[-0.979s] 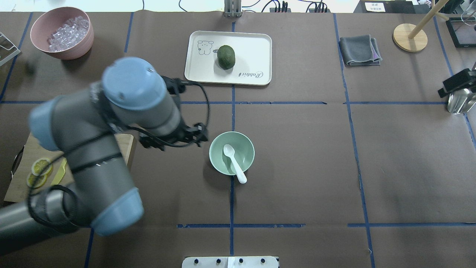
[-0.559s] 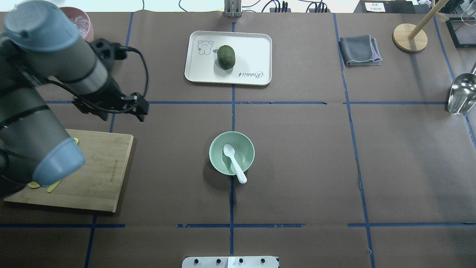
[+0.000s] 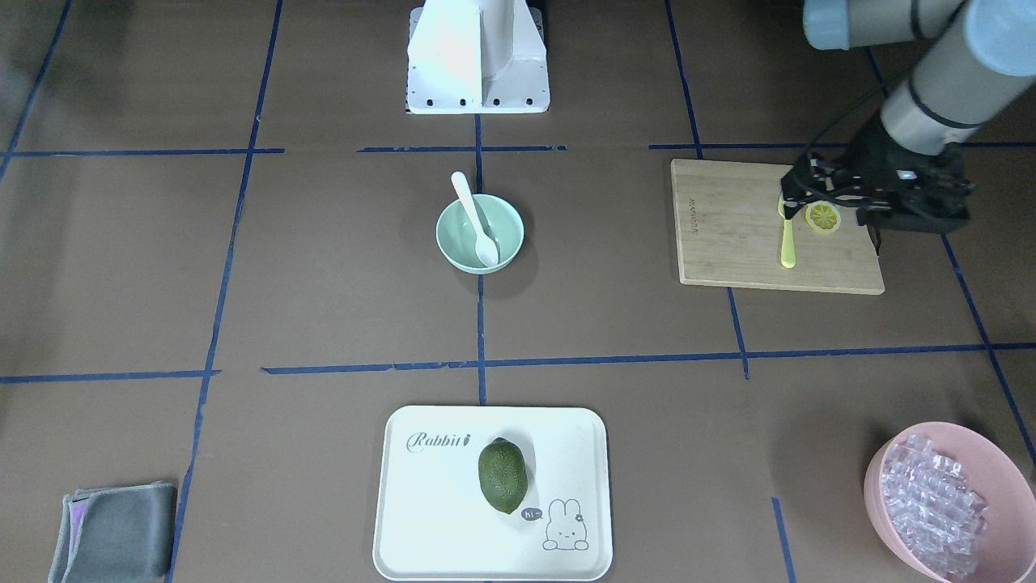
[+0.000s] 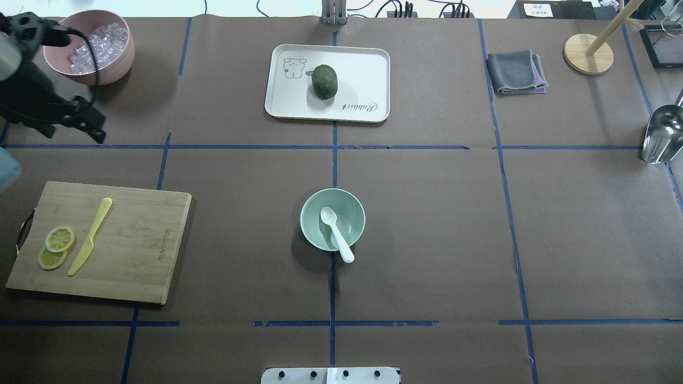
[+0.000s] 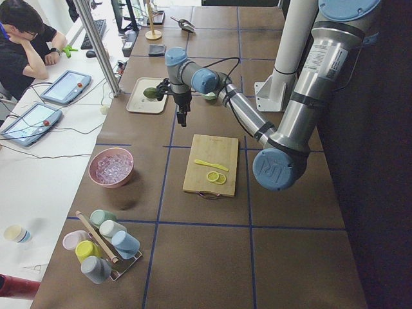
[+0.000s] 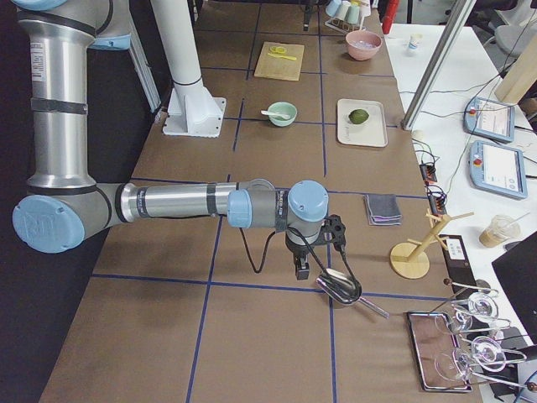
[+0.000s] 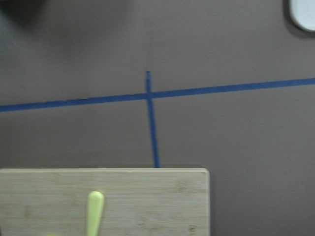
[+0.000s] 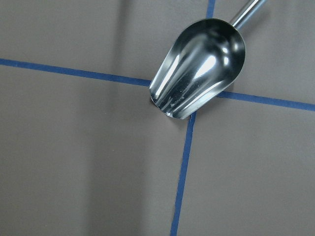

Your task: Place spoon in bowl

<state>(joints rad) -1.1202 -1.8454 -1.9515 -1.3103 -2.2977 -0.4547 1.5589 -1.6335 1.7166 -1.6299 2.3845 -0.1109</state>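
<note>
Spoon (image 4: 335, 232): white, scoop down inside the bowl (image 4: 316, 205), handle leaning on the rim and jutting out toward the robot's edge of the bench.
Bowl: mint green, mid-bench, slightly nearer the robot's edge than the far edge, on a blue tape line.
Tray (image 4: 368, 64): white, toward the far edge, in line with the bowl but well apart; carries a dark green fruit (image 4: 324, 81).
Cutting board (image 4: 139, 240): wooden, at the bench's left end toward the robot's edge; carries a yellow knife (image 4: 90, 236) and lemon slices (image 4: 60, 238).
Pink bowl (image 4: 114, 72): far left corner, holds clear cubes.
Grey cloth (image 4: 516, 72) and wooden stand (image 4: 588, 53): toward the far right corner.
Metal scoop (image 4: 661, 138): at the right end.
Left hand (image 3: 795, 194): raised over the left end between cutting board and pink bowl, well apart from the bowl; open and empty.
Right hand (image 6: 302, 270): above the scoop at the right end; its grip cannot be told.
</note>
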